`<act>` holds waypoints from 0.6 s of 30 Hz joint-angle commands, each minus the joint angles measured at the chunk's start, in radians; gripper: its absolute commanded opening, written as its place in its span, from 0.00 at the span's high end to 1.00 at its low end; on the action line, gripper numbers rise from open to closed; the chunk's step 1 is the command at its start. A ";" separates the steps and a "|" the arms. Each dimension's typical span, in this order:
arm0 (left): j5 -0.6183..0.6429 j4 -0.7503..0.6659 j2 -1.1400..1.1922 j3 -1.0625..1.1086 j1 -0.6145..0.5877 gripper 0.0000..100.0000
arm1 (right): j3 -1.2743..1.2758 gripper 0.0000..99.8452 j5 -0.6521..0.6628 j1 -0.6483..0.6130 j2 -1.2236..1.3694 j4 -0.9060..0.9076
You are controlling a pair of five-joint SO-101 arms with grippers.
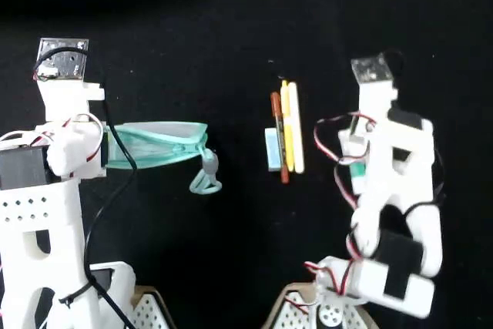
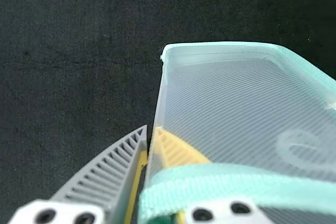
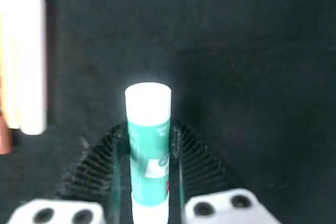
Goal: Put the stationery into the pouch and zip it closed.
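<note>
The left claw [image 2: 149, 136] is pinched on one end of the pouch [image 1: 158, 146], its grey finger outside the clear wall and its yellow finger [image 2: 176, 153] showing through the plastic from within. From that claw the pouch, translucent with a mint rim, stretches over the black bench [image 1: 192, 36] toward the other arm. At the end farthest from the left claw a mint loop [image 1: 206, 182] lies on the cloth. The right claw [image 3: 148, 128] is clamped on a glue stick [image 3: 149, 156], a teal tube with a white cap, one black ribbed finger pressed to each side and the cap reaching past the fingertips. Between the two claws, nearer the right one, three pens [image 1: 288, 127] lie side by side and touching: brown, yellow and pale cream, with a light blue eraser [image 1: 273, 149] against the brown one on the side facing the left claw. The pens and the eraser lie well apart from the pouch.
</note>
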 commanded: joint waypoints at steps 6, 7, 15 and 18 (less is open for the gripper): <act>0.009 0.009 0.008 0.030 -0.021 0.97 | -0.154 0.83 0.078 0.049 0.220 0.114; 0.011 0.009 0.008 0.030 -0.021 0.97 | -0.193 0.83 0.078 0.048 0.239 0.149; 0.006 0.009 0.008 0.030 -0.021 0.97 | -0.449 0.84 0.078 0.012 0.344 0.313; 0.006 0.009 0.008 0.030 -0.021 0.97 | -0.481 0.84 0.078 -0.032 0.407 0.319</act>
